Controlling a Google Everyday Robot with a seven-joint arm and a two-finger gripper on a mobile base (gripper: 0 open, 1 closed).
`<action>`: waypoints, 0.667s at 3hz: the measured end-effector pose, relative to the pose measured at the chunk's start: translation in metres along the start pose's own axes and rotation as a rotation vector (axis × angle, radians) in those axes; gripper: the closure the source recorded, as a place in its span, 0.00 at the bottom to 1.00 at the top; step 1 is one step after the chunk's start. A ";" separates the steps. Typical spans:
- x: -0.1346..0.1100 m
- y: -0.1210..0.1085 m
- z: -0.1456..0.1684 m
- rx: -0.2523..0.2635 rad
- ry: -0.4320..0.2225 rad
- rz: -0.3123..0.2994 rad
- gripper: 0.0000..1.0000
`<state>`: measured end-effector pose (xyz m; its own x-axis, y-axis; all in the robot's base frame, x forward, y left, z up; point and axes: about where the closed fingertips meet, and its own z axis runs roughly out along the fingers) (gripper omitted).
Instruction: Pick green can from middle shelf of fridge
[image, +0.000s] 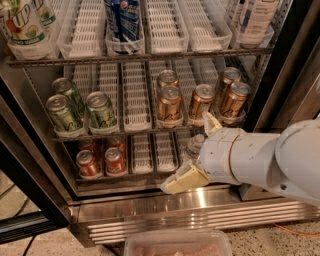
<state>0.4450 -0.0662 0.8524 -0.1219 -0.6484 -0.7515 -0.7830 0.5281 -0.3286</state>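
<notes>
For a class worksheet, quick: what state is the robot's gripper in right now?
Gripper: open, holding nothing, low before the tall dark-framed fridge, right of and below the nearest green aluminium can.

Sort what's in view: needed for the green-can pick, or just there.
Job: green cans, middle shelf, fridge, gripper open, low right before the bottom shelf.
Just there: copper cans, red cans, blue Pepsi drinks up top.

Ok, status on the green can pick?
Pincer low at the bottom shelf, right of centre. Green cans upright, left on middle shelf, untouched. Nothing in front of them.
</notes>
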 end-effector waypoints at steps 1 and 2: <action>-0.003 0.002 0.004 0.018 -0.020 0.011 0.00; -0.015 0.001 0.024 0.055 -0.089 0.042 0.00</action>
<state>0.4605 -0.0424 0.8496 -0.0969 -0.5752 -0.8122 -0.7432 0.5846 -0.3254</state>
